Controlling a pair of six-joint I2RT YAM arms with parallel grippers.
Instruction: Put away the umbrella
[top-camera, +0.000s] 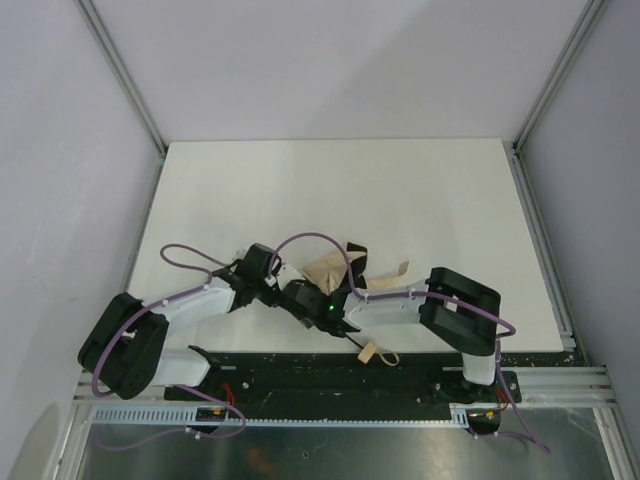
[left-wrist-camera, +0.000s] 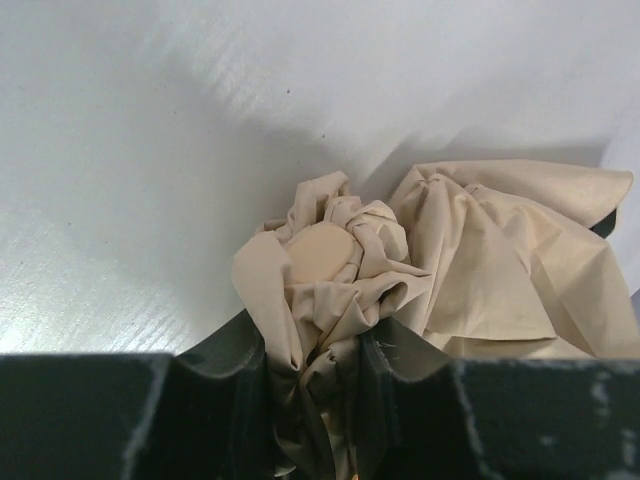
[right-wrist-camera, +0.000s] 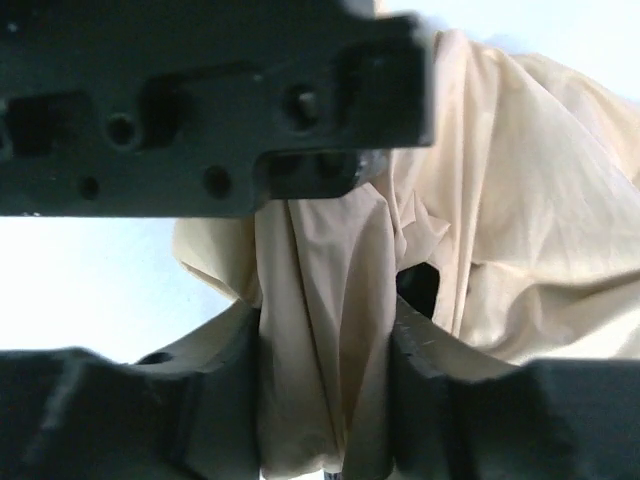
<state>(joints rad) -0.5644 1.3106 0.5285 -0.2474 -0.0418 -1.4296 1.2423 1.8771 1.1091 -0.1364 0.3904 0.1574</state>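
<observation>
Umbrella (left-wrist-camera: 480, 260) fabric bunches in soft beige creases.

From above, my wrists cover most of the umbrella (top-camera: 325, 270). Only scraps of beige cloth and a tan strap (top-camera: 377, 353) show, and my fingertips are hidden. Cloth bunched in my left gripper (left-wrist-camera: 315, 350) hides the shaft and runs off the right edge. A blurred black housing (right-wrist-camera: 200, 100) blocks the cloth pinched in my right gripper (right-wrist-camera: 320, 350).
</observation>
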